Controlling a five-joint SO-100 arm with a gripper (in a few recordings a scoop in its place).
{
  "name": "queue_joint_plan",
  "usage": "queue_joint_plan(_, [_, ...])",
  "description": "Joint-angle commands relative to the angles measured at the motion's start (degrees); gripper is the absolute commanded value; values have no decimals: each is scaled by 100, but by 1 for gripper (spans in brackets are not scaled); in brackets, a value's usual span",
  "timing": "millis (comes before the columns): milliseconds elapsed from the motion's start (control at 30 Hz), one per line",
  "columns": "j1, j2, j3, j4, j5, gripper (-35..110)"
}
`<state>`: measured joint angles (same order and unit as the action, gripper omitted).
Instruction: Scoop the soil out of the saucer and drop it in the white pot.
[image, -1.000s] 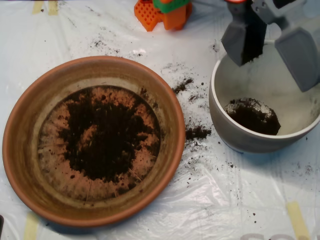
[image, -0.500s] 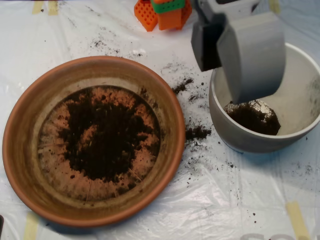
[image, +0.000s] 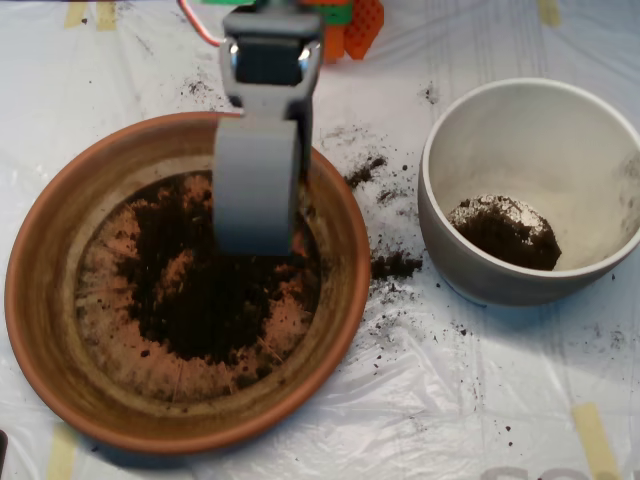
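Observation:
The terracotta saucer (image: 45, 250) fills the left half of the overhead view, with dark soil (image: 200, 300) spread thinly over its stained bottom. My grey scoop (image: 257, 215) hangs over the saucer's upper middle, its lower edge above the soil patch, hiding part of it. The white pot (image: 440, 235) stands at the right, apart from the scoop, with a mound of soil (image: 505, 232) lying in its bottom.
Spilled soil crumbs (image: 395, 265) lie on the white plastic sheet between saucer and pot. An orange and green plastic block (image: 350, 25) sits at the top edge behind the arm. A tape strip (image: 592, 435) marks the sheet at the lower right.
The scoop has swung left from above the white pot to above the saucer. It was open over the pot a second ago. The mound in the pot looks unchanged.

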<state>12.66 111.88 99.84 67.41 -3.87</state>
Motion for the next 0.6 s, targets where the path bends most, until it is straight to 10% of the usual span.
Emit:
queue_joint_plan(0, [527, 571, 677, -580, -70, 42])
queue_joint_plan(567, [1371, -1020, 1626, -1960, -97, 44])
